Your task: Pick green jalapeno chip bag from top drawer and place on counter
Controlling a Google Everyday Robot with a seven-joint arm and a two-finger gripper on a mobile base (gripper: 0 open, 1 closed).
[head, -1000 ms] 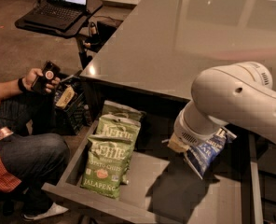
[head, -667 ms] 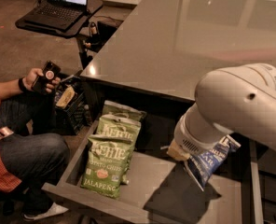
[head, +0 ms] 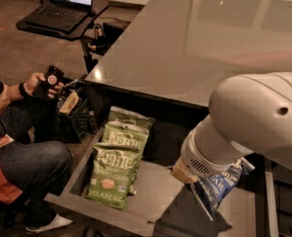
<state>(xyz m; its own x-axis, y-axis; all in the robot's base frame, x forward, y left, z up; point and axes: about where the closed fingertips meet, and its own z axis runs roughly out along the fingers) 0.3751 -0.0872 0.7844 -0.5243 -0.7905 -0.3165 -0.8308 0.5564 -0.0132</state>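
High, near view looks down into top drawer (head: 158, 190) (gripper (head: 185, 173) lower right).

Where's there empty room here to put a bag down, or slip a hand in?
The counter is bare across its visible top. In the top drawer, a floor strip lies free between the green jalapeno bags and the blue bag. The right side is crowded: the gripper holds the blue bag there by its top edge.

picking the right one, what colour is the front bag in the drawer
Green front bag, camera view; gripper hangs right of it over the drawer.
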